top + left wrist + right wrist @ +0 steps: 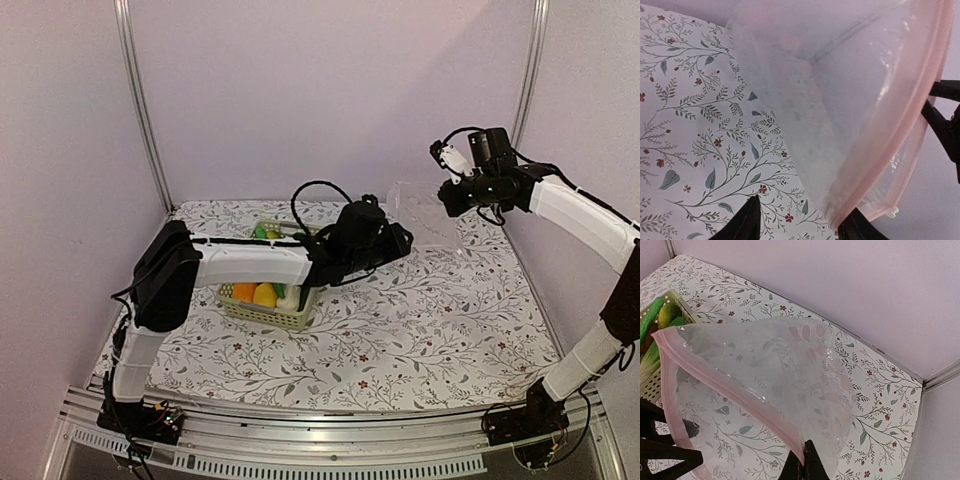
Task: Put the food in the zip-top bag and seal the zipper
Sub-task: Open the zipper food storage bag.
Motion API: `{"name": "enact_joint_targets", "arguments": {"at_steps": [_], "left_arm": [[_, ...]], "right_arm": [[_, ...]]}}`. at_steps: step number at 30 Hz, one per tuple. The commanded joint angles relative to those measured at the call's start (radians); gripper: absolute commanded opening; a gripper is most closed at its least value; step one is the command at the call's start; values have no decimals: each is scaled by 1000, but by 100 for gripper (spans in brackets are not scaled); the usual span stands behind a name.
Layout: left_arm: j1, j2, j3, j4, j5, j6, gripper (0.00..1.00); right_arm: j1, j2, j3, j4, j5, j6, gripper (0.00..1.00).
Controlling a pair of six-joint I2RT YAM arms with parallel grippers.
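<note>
Your right hand is raised over the far part of the counter, closed tight on the zip-top bag. It pinches the pale pink zipper partway along one lip of the mouth. From that pinch the clear bag hangs down and away, its mouth gaping toward your other hand. Holding it by the rim looks meant to keep the opening lifted and facing the food.

Your left hand reaches across to meet it, fingers parted with bare counter showing between them. The zipper's free end comes down just beside one fingertip. You cannot tell from these views whether that finger touches the plastic, and nothing is clamped. It is probably lining up to take the other lip so the mouth can be spread.

The food is in the pale green basket, behind your left hand and under its forearm. None is in the bag yet.
</note>
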Motion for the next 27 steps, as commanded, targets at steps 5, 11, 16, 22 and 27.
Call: {"name": "enact_joint_targets", "arguments": {"at_steps": [5,11,16,22,27], "left_arm": [[-11,-76,22,172,157,420,69],[-25,-297,-279,189,141,516,100],[4,-410,-413,7,119,500,100],[9,-467,-467,-255,-184,490,100],[67,-430,-440,-460,-273,470,100]], "right_arm": [[-76,-18,-60,0,-145,21,0],[-163,-20,-74,1,-146,1,0],[-250,-24,-49,4,-116,-17,0],[-268,-37,-84,19,-152,-36,0],[-241,-11,-146,16,-306,-55,0]]}}
